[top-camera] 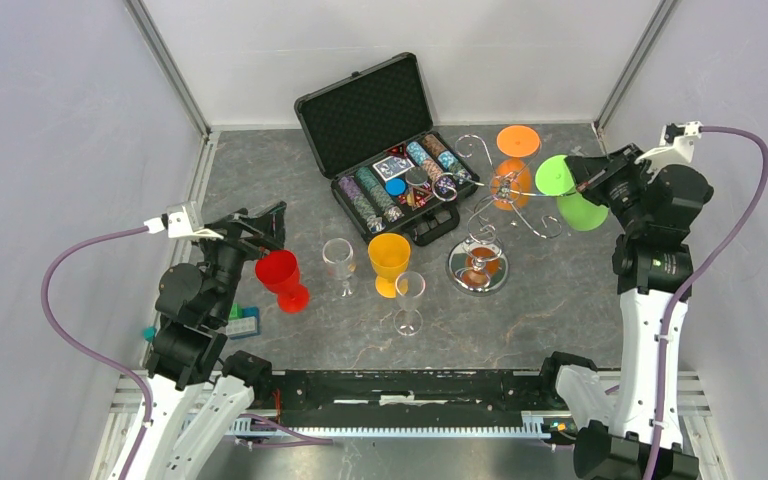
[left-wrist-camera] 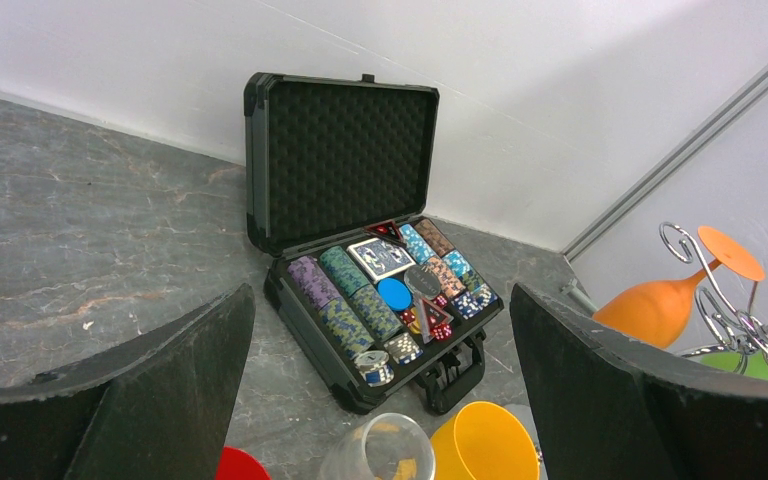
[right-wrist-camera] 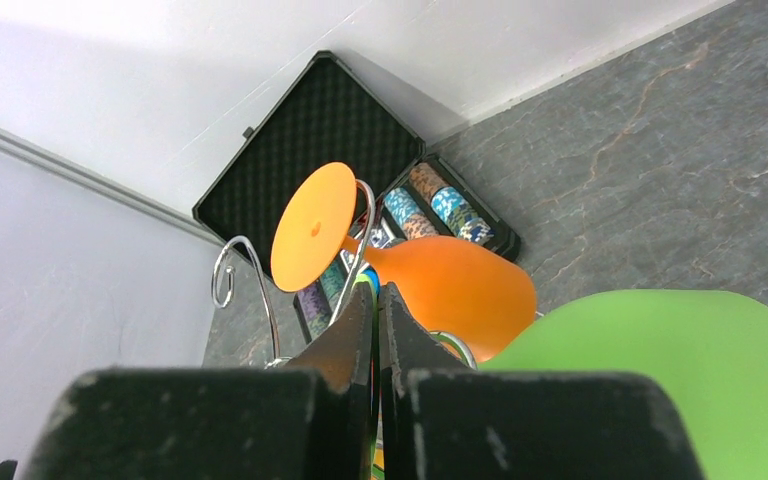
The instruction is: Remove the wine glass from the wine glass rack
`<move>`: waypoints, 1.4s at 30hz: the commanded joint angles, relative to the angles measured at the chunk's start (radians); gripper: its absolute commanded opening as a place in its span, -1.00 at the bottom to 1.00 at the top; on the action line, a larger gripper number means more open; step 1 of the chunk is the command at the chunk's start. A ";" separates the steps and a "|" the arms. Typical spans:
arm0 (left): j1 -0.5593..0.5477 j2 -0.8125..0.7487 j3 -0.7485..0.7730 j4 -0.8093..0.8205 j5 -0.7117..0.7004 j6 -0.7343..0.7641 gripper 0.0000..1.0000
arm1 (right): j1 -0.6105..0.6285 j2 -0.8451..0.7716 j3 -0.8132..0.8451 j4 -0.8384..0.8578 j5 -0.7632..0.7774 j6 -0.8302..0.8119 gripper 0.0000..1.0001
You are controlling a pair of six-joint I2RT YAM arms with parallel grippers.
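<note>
The grey stone-patterned table (top-camera: 560,320) fills the booth, and one arm stands at each near corner. At 12 o'clock lies the black chip case (top-camera: 365,110), its foam-lined lid thrown back, packed with rows of speckled chips (left-wrist-camera: 345,270), a card pack (left-wrist-camera: 380,256) and a few red dice (left-wrist-camera: 438,328). I can't read the print on the pack, and I see no other writing or brand anywhere.

Right of centre, at about 3 o'clock, stands the wine glass rack (top-camera: 455,268) on its mirrored disc, its curled wire arms spreading up toward 1 o'clock. An orange wine glass (top-camera: 517,140) hangs upside down from one hook.

Just beside the hooks, at their 3 o'clock, is the green wine glass (top-camera: 582,212), tipped on its side. The right gripper (right-wrist-camera: 376,295) has its fingers pinched almost together on it. From here I can't tell whether the glass has cleared the wire.

At 9 o'clock the left gripper (left-wrist-camera: 380,300) hangs with its fingers (left-wrist-camera: 190,370) spread wide, holding nothing. It is just above a red wine glass (top-camera: 280,272) standing on the table.

Between that and the rack stand a clear glass (top-camera: 338,258), a yellow glass (top-camera: 389,255) and a second clear glass (top-camera: 409,290) nearer 6 o'clock.
</note>
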 commanded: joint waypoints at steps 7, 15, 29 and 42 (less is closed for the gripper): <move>0.000 0.002 -0.003 0.021 -0.010 -0.023 1.00 | -0.001 -0.039 0.062 0.067 0.178 0.054 -1.00; 0.000 0.002 -0.002 0.022 -0.014 -0.021 1.00 | 0.000 -0.110 0.011 -0.005 0.150 0.105 -1.00; 0.000 0.015 -0.005 0.036 0.004 -0.038 1.00 | 0.001 -0.141 -0.084 0.111 0.023 0.222 -1.00; 0.000 0.020 -0.003 0.036 0.002 -0.039 1.00 | 0.003 -0.068 -0.126 0.297 0.007 0.317 -1.00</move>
